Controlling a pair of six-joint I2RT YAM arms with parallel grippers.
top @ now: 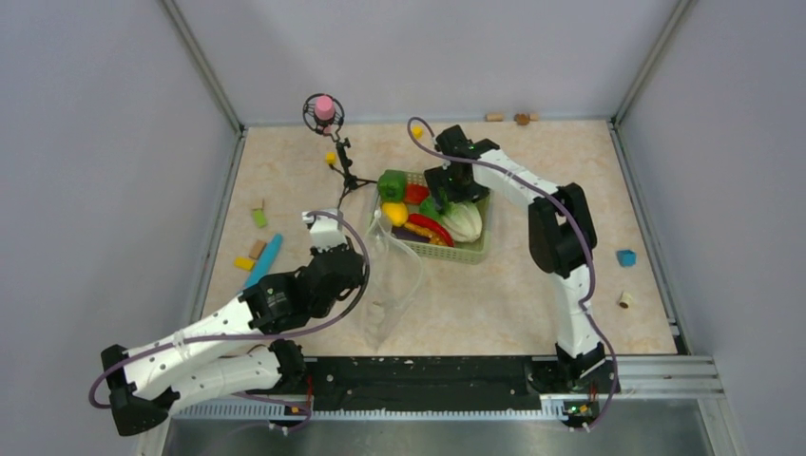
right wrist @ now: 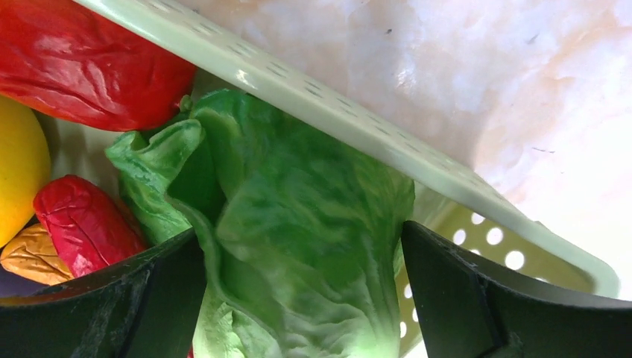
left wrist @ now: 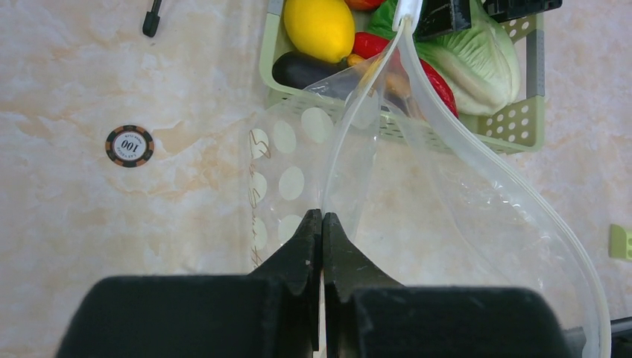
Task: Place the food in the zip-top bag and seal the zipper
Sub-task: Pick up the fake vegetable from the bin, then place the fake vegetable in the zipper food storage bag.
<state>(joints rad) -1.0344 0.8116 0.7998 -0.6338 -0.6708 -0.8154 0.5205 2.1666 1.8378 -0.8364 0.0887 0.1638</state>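
The clear polka-dot zip-top bag [top: 394, 280] lies in front of the green mesh basket [top: 480, 249]. My left gripper [top: 364, 258] is shut on its whitish zipper strip [left wrist: 522, 201], with the jaws closed [left wrist: 322, 220] on the mouth edge; the mouth gapes toward the basket [left wrist: 522, 123]. The food is in the basket: cabbage [top: 464, 220], lemon [top: 394, 213], green pepper [top: 391, 184], red chili [top: 430, 228], and eggplant [left wrist: 302, 71]. My right gripper [top: 449, 195] is down in the basket [right wrist: 335, 112], with both fingers pressed against the sides of the cabbage's [right wrist: 298, 224] leafy end, jaws [right wrist: 298, 246] wide.
A small black tripod with a pink-topped ball [top: 325, 107] stands by the basket's back left corner. A teal stick [top: 265, 259] and small blocks [top: 259, 217] lie at the left, and a blue block [top: 624, 257] at the right. A poker chip [left wrist: 129, 145] lies left of the bag.
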